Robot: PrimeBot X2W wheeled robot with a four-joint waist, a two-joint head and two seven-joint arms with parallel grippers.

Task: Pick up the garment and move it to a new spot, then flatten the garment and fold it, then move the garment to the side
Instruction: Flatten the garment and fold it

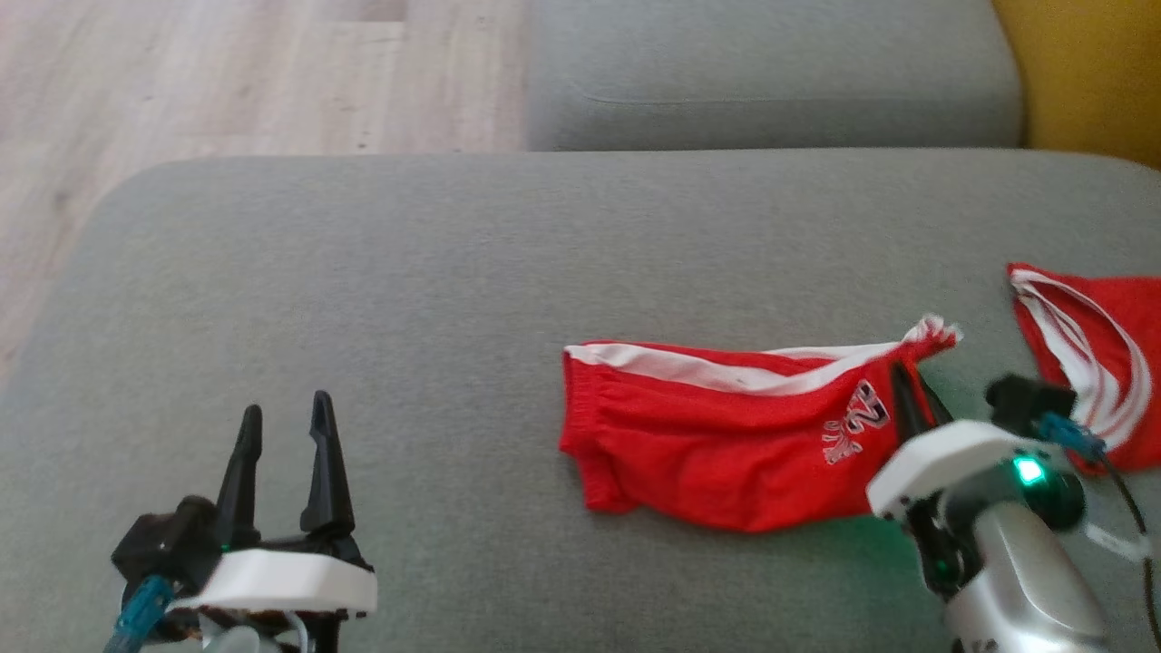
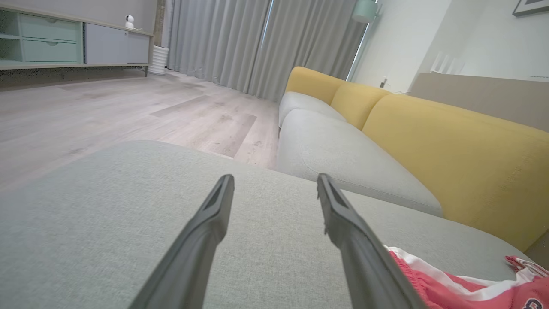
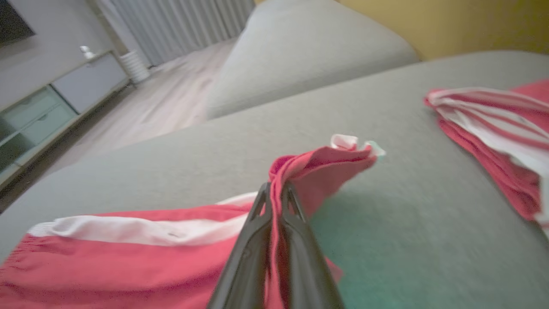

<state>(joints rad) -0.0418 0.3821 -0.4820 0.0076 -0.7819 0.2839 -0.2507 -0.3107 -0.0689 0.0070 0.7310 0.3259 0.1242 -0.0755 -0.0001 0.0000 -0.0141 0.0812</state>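
Note:
The garment (image 1: pixel 717 435) is a pair of red shorts with a white stripe and a printed logo, lying crumpled on the grey sofa seat (image 1: pixel 453 272) right of centre. My right gripper (image 1: pixel 900 372) is shut on its right-hand corner, and that corner is lifted a little off the seat. In the right wrist view the red cloth (image 3: pixel 128 266) is pinched between my right gripper's (image 3: pixel 276 186) closed fingers. Far to the left, my left gripper (image 1: pixel 286 408) hovers open over bare cushion with nothing in it. The left wrist view shows the left gripper (image 2: pixel 274 180) spread wide and the garment's edge (image 2: pixel 472 292) at lower right.
A second red and white striped garment (image 1: pixel 1107 354) lies at the seat's right edge, also seen close by on the right (image 3: pixel 493 128). Another grey cushion (image 1: pixel 771 82) and a yellow backrest (image 1: pixel 1088 73) lie beyond. Wooden floor (image 1: pixel 181 82) borders the seat's left.

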